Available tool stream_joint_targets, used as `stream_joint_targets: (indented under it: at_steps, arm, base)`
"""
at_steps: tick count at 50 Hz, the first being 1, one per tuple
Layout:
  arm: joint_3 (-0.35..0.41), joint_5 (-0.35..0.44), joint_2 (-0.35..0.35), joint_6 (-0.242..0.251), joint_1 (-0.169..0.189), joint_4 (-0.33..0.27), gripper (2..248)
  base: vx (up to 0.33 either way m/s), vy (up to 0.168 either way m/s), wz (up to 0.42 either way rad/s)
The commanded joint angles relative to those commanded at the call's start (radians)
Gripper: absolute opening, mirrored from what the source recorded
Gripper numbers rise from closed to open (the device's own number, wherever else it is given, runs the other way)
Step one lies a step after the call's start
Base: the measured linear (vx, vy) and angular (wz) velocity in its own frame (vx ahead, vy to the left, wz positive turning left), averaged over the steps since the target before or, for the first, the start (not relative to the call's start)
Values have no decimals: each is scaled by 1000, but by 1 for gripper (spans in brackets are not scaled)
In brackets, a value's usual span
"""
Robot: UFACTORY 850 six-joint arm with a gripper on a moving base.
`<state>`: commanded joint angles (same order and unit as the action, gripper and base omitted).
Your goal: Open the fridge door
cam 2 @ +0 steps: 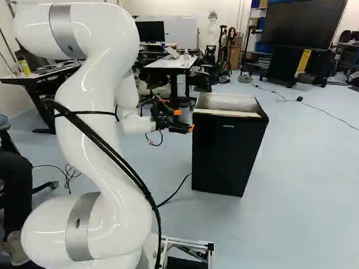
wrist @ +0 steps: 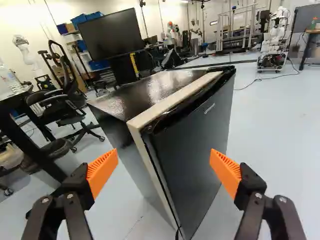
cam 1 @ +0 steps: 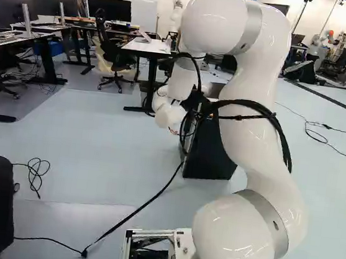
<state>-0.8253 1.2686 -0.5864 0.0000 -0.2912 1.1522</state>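
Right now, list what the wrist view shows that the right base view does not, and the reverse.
Only the wrist view: the door seam running down the fridge's side, and another robot on a wheeled base in the background.

Only the right base view: my arm's long white links and its lowest joint.

Both: the fridge, the claw and the large screen.

No text readable; small pale badge (wrist: pixel 209 108) on fridge door (wrist: pixel 192 155), lettering too small.
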Motion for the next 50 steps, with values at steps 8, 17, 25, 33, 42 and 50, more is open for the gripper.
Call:
stream_joint_targets:
  at_steps: [8,17,25,33,42,50]
  arm:
    - [-32,8,-20,0,-17,47,247]
    - [-82,10,-51,0,-22,68,247]
    - [-131,11,-81,0,-9,71,247]
    - [-160,11,-99,0,16,71,247]
    - [-169,11,-104,0,29,71,247]
    - [-170,11,-104,24,31,71,247]
  base:
    - [0,0,0]
    - [0,0,0]
    - [0,0,0]
    - [0,0,0]
    - [0,0,0]
    - [0,0,0]
